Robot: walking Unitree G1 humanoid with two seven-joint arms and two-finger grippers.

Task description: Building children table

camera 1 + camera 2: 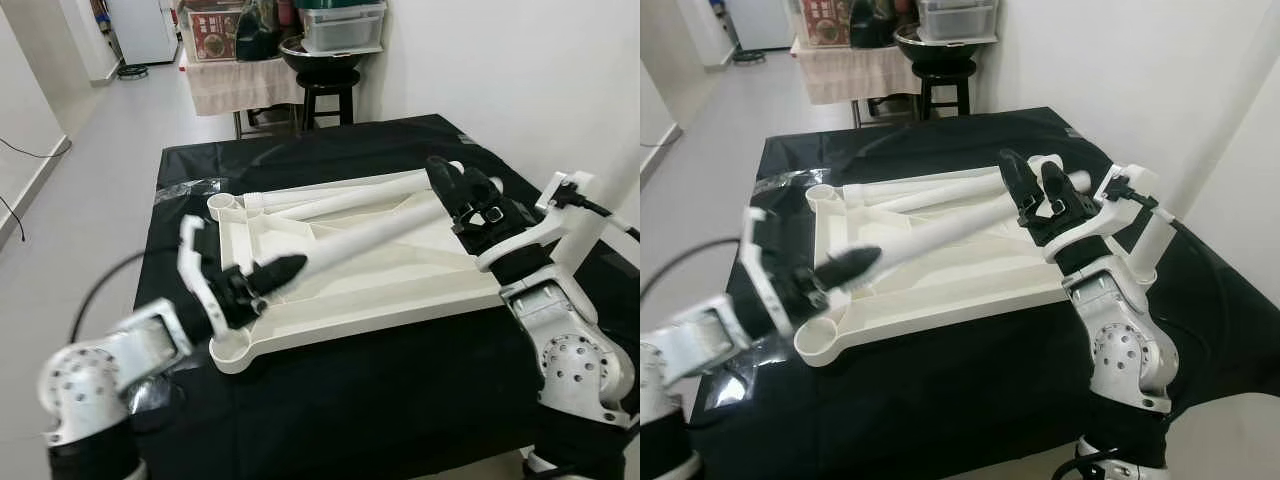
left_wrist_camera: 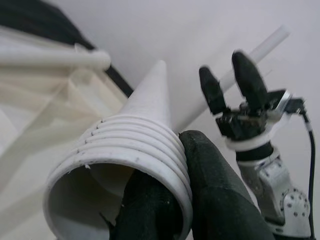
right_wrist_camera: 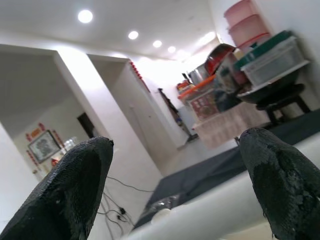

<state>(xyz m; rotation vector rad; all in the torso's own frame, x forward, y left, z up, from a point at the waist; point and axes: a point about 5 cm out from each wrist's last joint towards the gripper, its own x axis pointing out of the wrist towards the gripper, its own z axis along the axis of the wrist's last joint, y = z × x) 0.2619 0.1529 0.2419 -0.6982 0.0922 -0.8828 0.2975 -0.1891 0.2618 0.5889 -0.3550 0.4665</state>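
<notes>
Left fingers [image 1: 268, 279] pinch table leg's [image 1: 365, 238] threaded end; right fingers [image 1: 462, 187] wide beside it.

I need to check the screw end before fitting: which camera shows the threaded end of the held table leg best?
The left wrist view: the leg's threaded end is close up, ridges sharp, pinched by the left gripper. Both eye views show the whole leg with that end hidden in the gripper. The right wrist view catches just a blurred stretch.

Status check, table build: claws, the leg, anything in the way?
Left claw shut on threaded end of white table leg. Right claw open at its far end. Tabletop upside down on black cloth. No obstruction seen.
</notes>
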